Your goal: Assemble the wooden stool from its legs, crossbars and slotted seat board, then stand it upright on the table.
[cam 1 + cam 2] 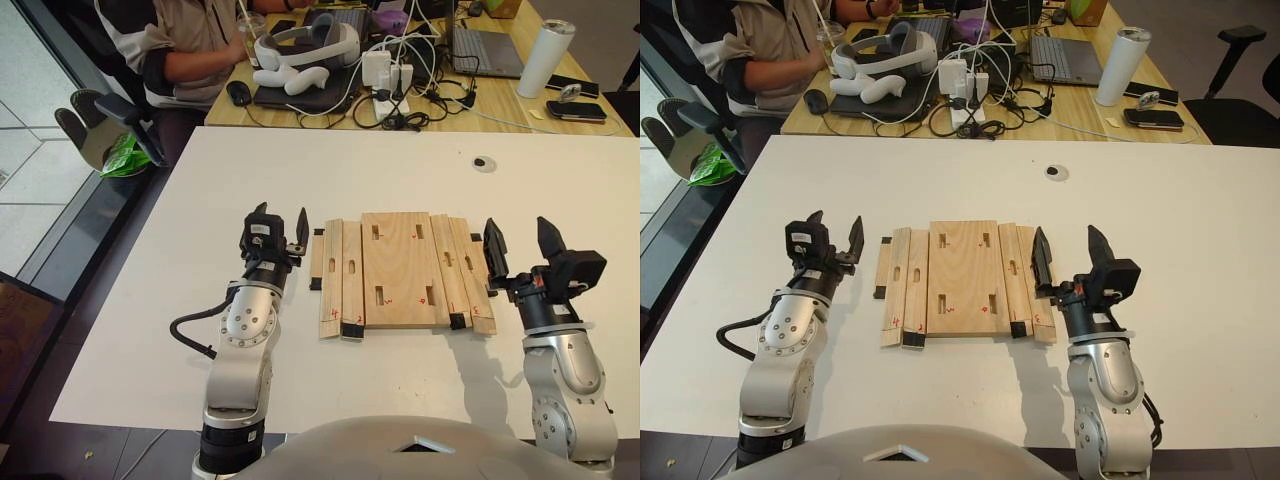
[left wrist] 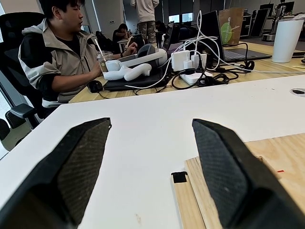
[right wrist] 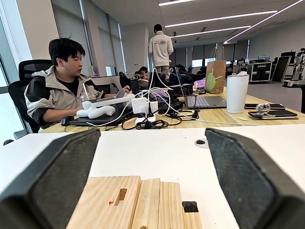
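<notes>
The slotted seat board lies flat in the middle of the white table. Three wooden pieces lie side by side on its left, and more slotted wooden pieces lie against its right edge. My left gripper is held part open above the table just left of the left pieces, nothing between its fingers. My right gripper stands open at the right end of the pieces, holding nothing. In the right wrist view the wooden pieces lie between the two dark fingers.
A small round grommet sits in the table at the back right. Behind the white table a wooden desk holds a headset, cables, laptops and a white tumbler. A seated person works there. The left table edge drops to the floor.
</notes>
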